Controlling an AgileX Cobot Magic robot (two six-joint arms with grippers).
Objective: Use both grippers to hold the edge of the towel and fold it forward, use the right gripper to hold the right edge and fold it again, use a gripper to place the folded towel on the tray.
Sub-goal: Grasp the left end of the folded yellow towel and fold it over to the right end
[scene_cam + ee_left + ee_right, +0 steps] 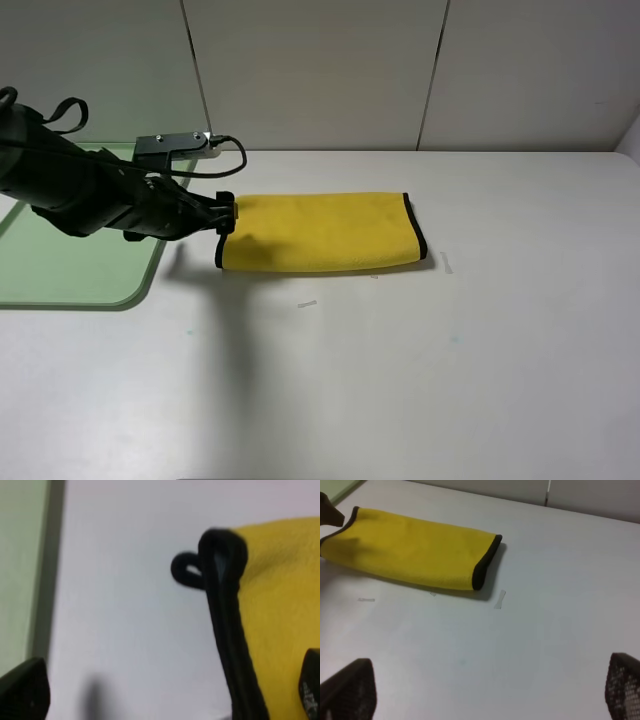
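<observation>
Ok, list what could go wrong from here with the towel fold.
1. The left gripper stands open astride the black edge of the towel, beside the corner loop. Closing there might pinch only the top layer or the loop, opening the fold.
2. The right gripper is open and far from the right edge, so a one-sided pull could drag the towel askew.
3. The left arm crosses the tray and might nudge it.

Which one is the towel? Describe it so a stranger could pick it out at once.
On the white table, find the pale green tray at the left edge. Just right of it lies the towel, folded into a long band, with the left pincer at its tray-side end. It is the only bright yellow thing, black-trimmed at both short ends.
</observation>
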